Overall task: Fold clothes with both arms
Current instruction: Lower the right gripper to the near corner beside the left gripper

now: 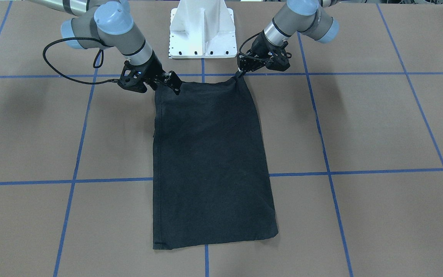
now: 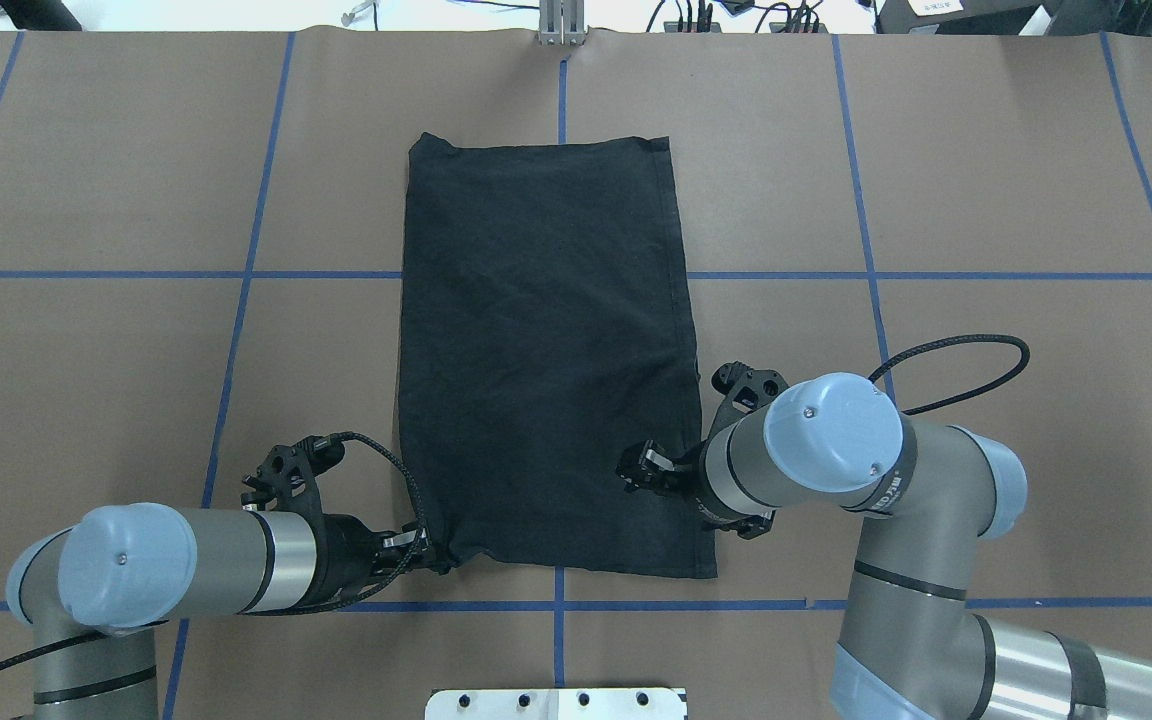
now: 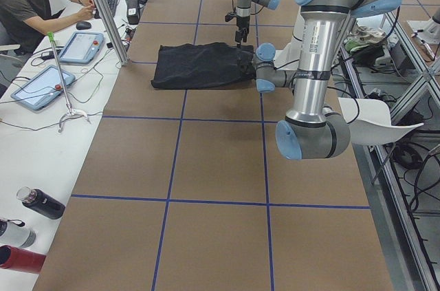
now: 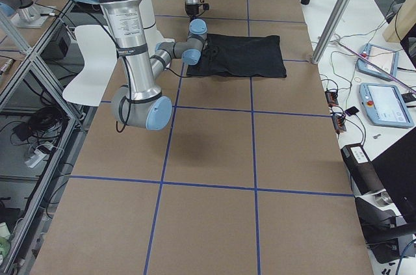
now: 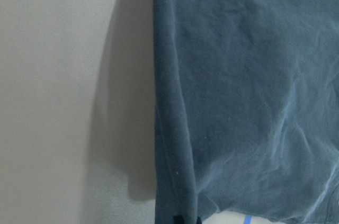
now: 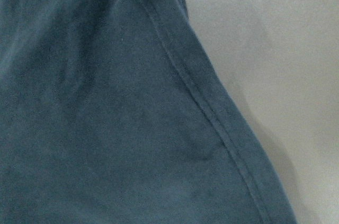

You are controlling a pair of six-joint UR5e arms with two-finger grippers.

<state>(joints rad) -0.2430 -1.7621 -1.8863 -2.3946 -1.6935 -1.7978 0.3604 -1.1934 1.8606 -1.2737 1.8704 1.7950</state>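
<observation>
The black T-shirt (image 1: 210,161) lies plain side up as a long narrow rectangle in the middle of the table; it also shows in the overhead view (image 2: 546,350). My left gripper (image 2: 433,550) is shut on the shirt's near left corner and holds it slightly off the table; it also shows in the front-facing view (image 1: 240,74). The left wrist view shows the cloth (image 5: 249,102) hanging from that grip. My right gripper (image 2: 633,470) is over the shirt, just inside its near right corner (image 1: 176,87). It is open. The right wrist view shows cloth, hem and bare table.
The white pedestal base (image 1: 202,30) stands just in front of the shirt's near edge. Brown paper with blue tape lines (image 2: 886,275) covers the table. A seated person (image 3: 27,2), tablets (image 3: 41,84), a metal pole (image 3: 103,9) and bottles (image 3: 38,201) line the far side.
</observation>
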